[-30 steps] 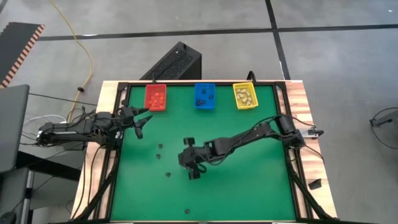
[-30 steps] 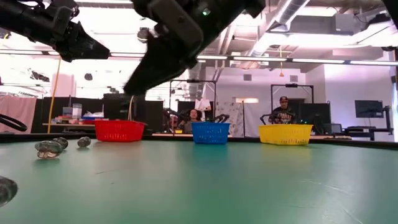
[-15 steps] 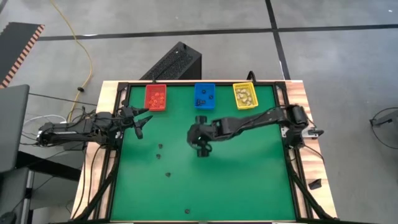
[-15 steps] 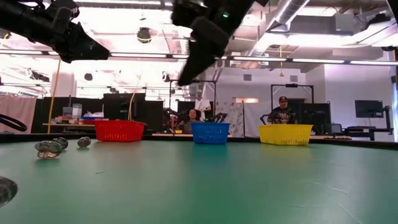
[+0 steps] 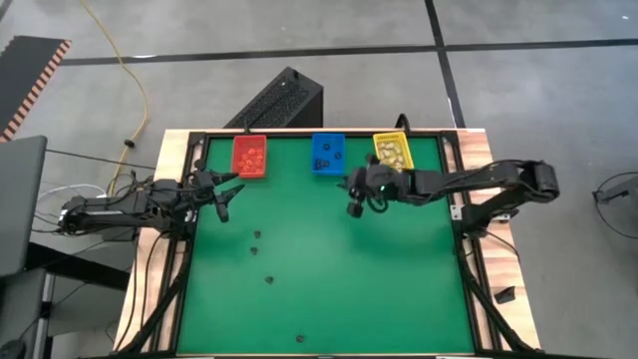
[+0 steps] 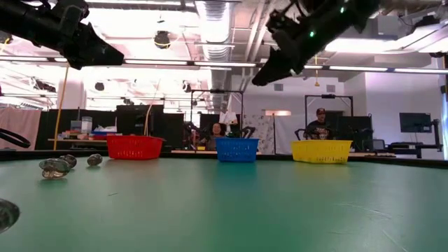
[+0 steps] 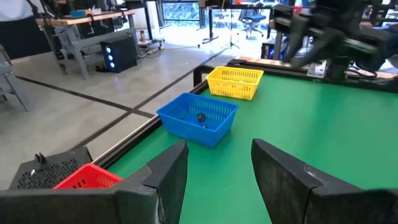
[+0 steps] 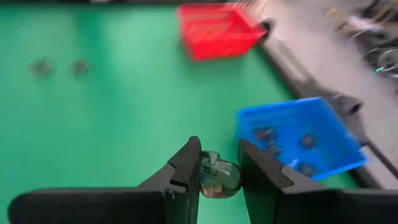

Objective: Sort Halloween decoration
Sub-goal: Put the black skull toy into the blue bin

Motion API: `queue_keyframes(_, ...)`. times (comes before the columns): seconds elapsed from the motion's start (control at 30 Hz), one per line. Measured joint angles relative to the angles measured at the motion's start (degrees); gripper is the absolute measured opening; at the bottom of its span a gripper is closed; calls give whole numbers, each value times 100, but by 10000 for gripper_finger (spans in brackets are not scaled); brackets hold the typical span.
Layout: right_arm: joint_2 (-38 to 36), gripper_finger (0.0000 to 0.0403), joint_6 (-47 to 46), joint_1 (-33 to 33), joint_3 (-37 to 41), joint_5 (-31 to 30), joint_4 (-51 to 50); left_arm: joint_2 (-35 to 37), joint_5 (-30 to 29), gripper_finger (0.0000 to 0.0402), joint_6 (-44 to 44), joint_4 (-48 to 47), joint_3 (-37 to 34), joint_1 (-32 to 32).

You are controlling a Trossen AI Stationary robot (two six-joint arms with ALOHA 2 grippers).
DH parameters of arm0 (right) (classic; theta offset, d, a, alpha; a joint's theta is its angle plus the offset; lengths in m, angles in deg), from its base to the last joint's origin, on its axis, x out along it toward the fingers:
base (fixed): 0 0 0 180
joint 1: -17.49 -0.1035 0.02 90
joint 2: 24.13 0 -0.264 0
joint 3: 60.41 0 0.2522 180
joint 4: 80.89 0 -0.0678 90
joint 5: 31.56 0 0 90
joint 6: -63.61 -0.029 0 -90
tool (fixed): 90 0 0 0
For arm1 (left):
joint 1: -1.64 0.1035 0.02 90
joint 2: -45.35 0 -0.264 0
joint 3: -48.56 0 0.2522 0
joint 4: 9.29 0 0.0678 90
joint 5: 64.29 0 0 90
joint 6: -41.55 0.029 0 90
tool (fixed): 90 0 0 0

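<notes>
The right end effector [image 8: 216,173] is pinched on a small dark, glassy trinket [image 8: 219,175], holding it up off the table [image 5: 329,299]. From above, this end effector [image 5: 356,197] hangs near the far edge, between the blue bin [image 5: 327,155] and the yellow bin [image 5: 393,153] and a little nearer than both. The yellow bin holds pale pieces, but I'd guess this one belongs with the dark pieces in the blue bin; the yellow bin lies just beyond and to the arm's own right, while the blue bin sits closer, just beyond the fingertips. The red bin [image 5: 249,157] is well off to the left. The left end effector [image 5: 221,195] waits spread open by the table's left edge, near the red bin. A few loose trinkets [image 5: 255,242] lie on the table's left half, nearer that idle arm.
</notes>
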State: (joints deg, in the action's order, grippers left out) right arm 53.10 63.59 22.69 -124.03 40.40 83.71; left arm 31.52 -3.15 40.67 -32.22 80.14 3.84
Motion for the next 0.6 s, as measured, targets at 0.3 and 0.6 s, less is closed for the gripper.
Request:
queue_keyframes(0.3,993,116,-533,1102,559,-14,2607,0,-8,169,85,31,0,0)
queue_keyframes(0.6,1984,122,-1009,1744,140,-12,3074,-1,-7,169,173,52,-1,0)
